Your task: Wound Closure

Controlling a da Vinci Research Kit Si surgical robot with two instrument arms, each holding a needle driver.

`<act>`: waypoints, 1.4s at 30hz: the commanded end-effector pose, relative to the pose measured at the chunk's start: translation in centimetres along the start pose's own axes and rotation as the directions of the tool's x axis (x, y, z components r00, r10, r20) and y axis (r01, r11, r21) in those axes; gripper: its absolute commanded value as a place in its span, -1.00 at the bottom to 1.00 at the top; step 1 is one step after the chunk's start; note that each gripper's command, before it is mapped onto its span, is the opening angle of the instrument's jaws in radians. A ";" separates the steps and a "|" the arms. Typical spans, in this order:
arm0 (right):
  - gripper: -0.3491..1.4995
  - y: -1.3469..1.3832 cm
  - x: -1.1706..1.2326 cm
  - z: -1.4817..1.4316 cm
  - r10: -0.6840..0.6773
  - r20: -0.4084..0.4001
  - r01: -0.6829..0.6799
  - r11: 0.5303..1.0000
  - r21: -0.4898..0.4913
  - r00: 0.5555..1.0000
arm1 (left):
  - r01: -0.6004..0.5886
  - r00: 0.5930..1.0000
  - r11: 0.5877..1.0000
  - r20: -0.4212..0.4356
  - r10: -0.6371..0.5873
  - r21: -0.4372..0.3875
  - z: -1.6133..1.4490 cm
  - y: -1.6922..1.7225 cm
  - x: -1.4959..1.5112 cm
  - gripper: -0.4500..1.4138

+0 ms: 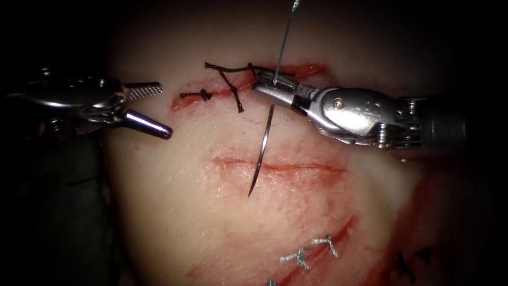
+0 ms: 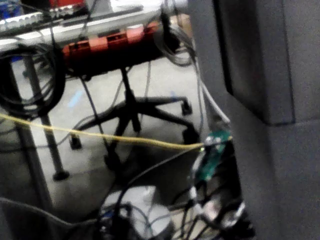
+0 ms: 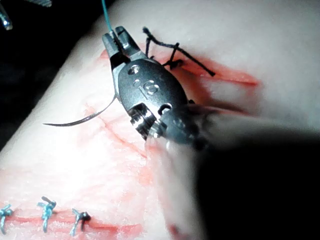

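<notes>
My right tool (image 1: 260, 85) comes in from the right and is shut on the curved needle (image 1: 261, 153) close to its tail end. Its jaws sit over the upper cut (image 1: 309, 69). The needle hangs free below the jaws, not in the tissue (image 1: 174, 201). It crosses the middle cut (image 1: 312, 168), tip pointing down. Pale thread (image 1: 284, 34) rises from the jaws. In the right wrist view the tool (image 3: 114, 37) grips the same needle (image 3: 80, 120) and teal thread (image 3: 104, 9). My left tool (image 1: 165, 108) waits open and holds nothing, left of the upper cut.
Dark knotted stitches (image 1: 228, 79) with loose ends lie along the upper cut, with another knot (image 1: 203, 95) near its left end. Pale blue stitches (image 1: 309, 251) close a lower cut. Red fluid stains the tissue at the lower right (image 1: 423, 212).
</notes>
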 end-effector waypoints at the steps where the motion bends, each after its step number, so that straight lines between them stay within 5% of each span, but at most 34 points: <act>1: -1.00 0.04 0.03 0.09 -0.081 -0.026 0.080 0.997 -0.015 0.996 | -0.068 0.998 0.997 0.007 0.068 -0.027 0.11 -0.03 -0.05 0.52; 4: -1.00 0.05 0.12 0.10 -0.256 -0.072 0.252 0.966 -0.063 0.964 | -0.154 0.987 0.984 0.022 0.156 -0.090 0.14 -0.05 -0.09 0.46; 6: -1.00 0.11 0.21 0.13 -0.452 -0.072 0.445 0.891 -0.090 0.889 | -0.169 0.984 0.978 0.031 0.174 -0.123 0.15 -0.04 -0.12 0.24; 8: -1.00 0.18 0.33 0.15 -0.470 -0.082 0.464 0.882 -0.085 0.879 | -0.192 0.978 0.964 0.045 0.203 -0.182 0.17 -0.01 -0.17 -0.22; 12: -1.00 0.27 0.54 0.17 -0.522 -0.122 0.517 0.853 -0.076 0.844 | -0.231 0.966 0.930 0.051 0.255 -0.284 0.26 0.07 -0.30 -0.39; 15: -1.00 0.30 0.61 0.19 -0.509 -0.167 0.511 0.859 -0.031 0.845 | -0.262 0.957 0.909 0.033 0.288 -0.325 0.41 0.11 -0.36 -0.86; 17: -1.00 0.31 0.68 0.22 -0.480 -0.151 0.491 0.870 0.043 0.864 | -0.275 0.954 0.887 0.009 0.299 -0.372 0.57 0.16 -0.45 -0.87; 22: -1.00 0.29 0.69 0.24 -0.481 -0.142 0.485 0.875 -0.004 0.865 | -0.288 0.945 0.849 0.011 0.326 -0.442 0.75 0.29 -0.60 -0.80; 25: -1.00 0.30 0.64 0.24 -0.335 -0.265 0.382 0.912 0.151 0.904 | -0.287 0.945 0.850 0.018 0.328 -0.441 0.84 0.30 -0.66 -0.62; 34: -1.00 0.31 0.60 0.25 -0.235 -0.244 0.289 0.932 0.219 0.941 | -0.304 0.941 0.834 -0.011 0.337 -0.461 0.95 0.28 -0.70 -0.55; 38: -1.00 0.28 0.53 0.29 -0.352 -0.388 0.407 0.911 0.065 0.852 | -0.306 0.944 0.837 -0.027 0.330 -0.454 1.00 0.30 -0.67 -0.44; 42: -1.00 0.26 0.39 0.27 -0.431 -0.462 0.518 0.853 0.072 0.775 | -0.323 0.944 0.843 -0.080 0.321 -0.430 1.09 0.32 -0.59 -0.53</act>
